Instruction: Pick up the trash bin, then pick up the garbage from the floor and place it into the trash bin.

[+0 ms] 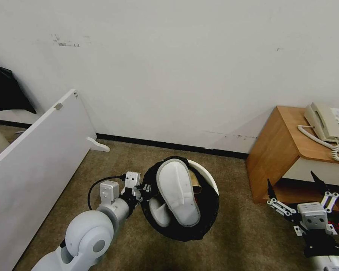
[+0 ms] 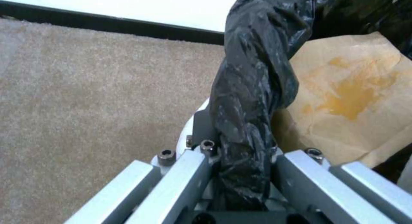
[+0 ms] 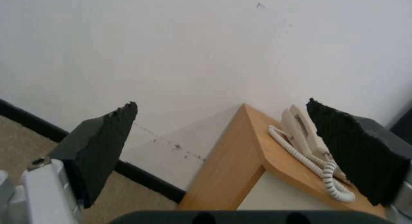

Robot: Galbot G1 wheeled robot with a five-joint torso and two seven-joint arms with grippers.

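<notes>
The head camera is looking down at the trash bin point(image 1: 199, 222); the left wrist camera is hugging its rim point(image 2: 253, 98); the right is facing the phone point(image 3: 304, 134).

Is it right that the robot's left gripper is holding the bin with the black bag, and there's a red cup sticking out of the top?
Not quite. The left gripper does hold the trash bin by its black-bagged rim, but what sticks out of the top is a white slipper, not a red cup. The head view shows this.
</notes>
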